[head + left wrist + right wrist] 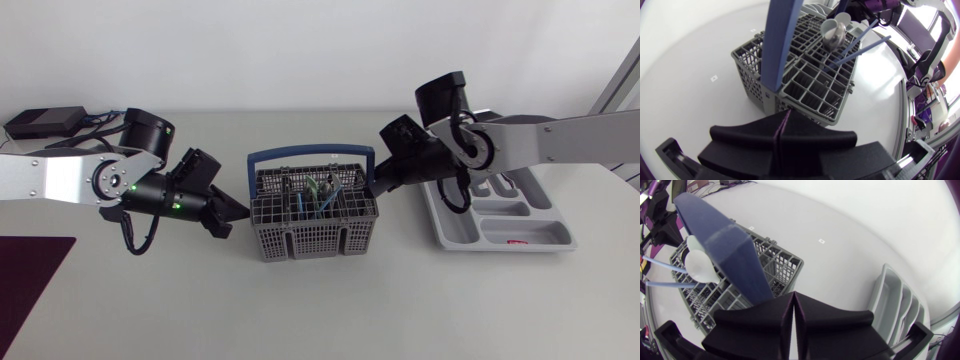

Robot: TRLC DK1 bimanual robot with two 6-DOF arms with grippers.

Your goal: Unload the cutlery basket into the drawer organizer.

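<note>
Our left gripper (240, 212) and right gripper (376, 187) flanked the cutlery basket (300, 240), fingers pressed together and empty, likely to brace it for unloading.

Bright, even overhead light; faint soft shadow under the basket (300, 240). Wrist views bow strongly at edges; table (685, 60) glares white, possibly overexposed.
</note>
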